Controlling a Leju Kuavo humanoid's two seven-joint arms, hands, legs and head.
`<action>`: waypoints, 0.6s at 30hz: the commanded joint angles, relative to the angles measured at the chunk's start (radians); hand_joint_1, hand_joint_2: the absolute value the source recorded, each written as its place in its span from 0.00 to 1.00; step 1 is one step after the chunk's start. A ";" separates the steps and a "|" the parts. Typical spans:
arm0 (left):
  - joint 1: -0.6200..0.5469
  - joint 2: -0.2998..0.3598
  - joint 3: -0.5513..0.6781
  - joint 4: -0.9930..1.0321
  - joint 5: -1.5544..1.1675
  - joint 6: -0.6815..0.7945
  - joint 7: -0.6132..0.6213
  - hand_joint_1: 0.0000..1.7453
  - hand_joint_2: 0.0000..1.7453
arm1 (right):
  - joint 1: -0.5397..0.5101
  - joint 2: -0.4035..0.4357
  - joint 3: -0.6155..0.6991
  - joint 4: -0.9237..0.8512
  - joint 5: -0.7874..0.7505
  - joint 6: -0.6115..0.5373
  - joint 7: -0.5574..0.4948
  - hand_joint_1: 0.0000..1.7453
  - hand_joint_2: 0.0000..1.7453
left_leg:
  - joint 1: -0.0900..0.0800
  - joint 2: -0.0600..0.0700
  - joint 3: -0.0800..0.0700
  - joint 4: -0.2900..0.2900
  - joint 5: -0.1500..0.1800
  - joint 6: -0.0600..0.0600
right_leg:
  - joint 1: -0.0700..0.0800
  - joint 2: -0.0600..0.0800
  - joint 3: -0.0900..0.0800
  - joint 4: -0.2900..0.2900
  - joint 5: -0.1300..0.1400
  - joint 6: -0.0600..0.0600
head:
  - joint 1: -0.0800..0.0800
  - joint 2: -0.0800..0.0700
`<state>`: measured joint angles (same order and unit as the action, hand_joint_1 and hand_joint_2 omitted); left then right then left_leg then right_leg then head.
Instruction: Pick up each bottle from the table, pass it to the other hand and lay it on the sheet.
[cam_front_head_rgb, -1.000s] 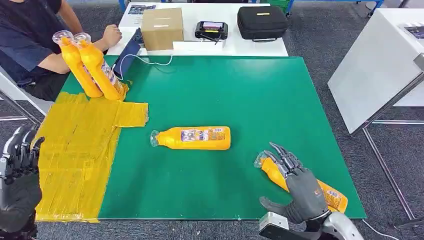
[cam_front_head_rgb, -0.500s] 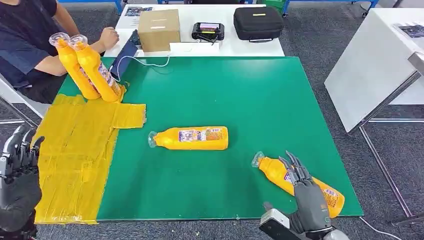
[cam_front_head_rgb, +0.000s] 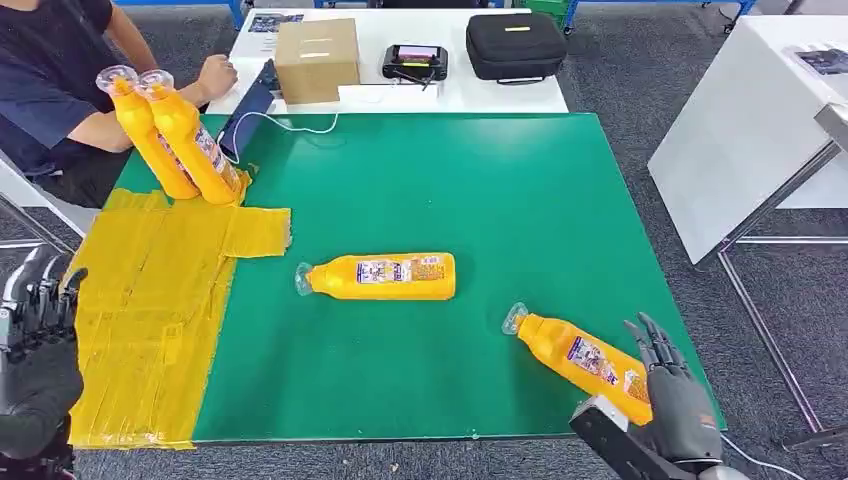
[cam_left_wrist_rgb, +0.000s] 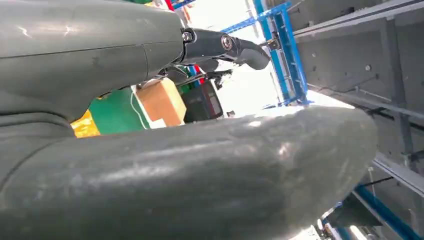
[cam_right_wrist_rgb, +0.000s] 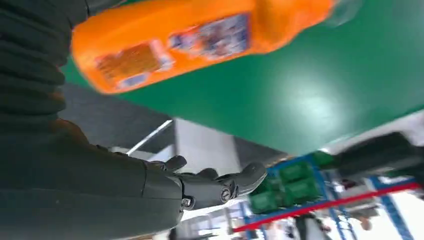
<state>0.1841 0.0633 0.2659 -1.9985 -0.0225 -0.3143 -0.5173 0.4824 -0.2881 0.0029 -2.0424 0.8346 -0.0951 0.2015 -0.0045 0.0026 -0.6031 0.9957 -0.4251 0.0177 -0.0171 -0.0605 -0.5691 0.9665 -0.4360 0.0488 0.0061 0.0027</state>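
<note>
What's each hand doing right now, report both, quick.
Left hand: open, holding nothing, beside the yellow sheet.
Right hand: open, holding nothing, beside the nearest bottle.

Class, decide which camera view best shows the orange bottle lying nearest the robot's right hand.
The head view: the bottle lies on the green table, cap and label in view, its base end hidden behind the right hand. The right wrist view shows it close but blurred and cropped. The left wrist view does not help.
</note>
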 joint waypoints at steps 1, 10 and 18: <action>-0.059 0.001 -0.030 0.071 0.008 -0.005 0.007 0.00 0.00 | 0.007 0.109 -0.211 0.100 0.023 0.078 -0.028 0.00 1.00 | 0.002 -0.003 0.005 -0.001 -0.001 -0.002 | 0.001 0.002 0.006 -0.002 -0.001 -0.002 | 0.000 0.000; -0.059 0.001 -0.030 0.071 0.008 -0.005 0.007 0.00 0.00 | 0.007 0.109 -0.211 0.100 0.023 0.078 -0.028 0.00 1.00 | 0.002 -0.001 0.005 -0.001 -0.001 -0.002 | 0.001 0.004 0.007 -0.002 -0.001 -0.002 | 0.000 0.000; -0.101 0.008 -0.050 0.105 0.013 -0.016 0.012 0.00 0.00 | -0.099 0.065 -0.205 0.230 0.047 0.124 -0.031 0.00 1.00 | 0.001 0.005 0.004 -0.001 0.000 -0.001 | 0.001 0.007 0.013 -0.002 0.001 -0.001 | 0.000 0.000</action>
<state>0.1439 0.0637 0.2579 -1.9787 -0.0111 -0.3242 -0.5146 0.4820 -0.2148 -0.1964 -1.9746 0.8747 0.0053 0.1785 -0.0045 0.0078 -0.6028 0.9958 -0.4249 0.0177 -0.0170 -0.0567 -0.5605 0.9666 -0.4353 0.0491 0.0065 0.0027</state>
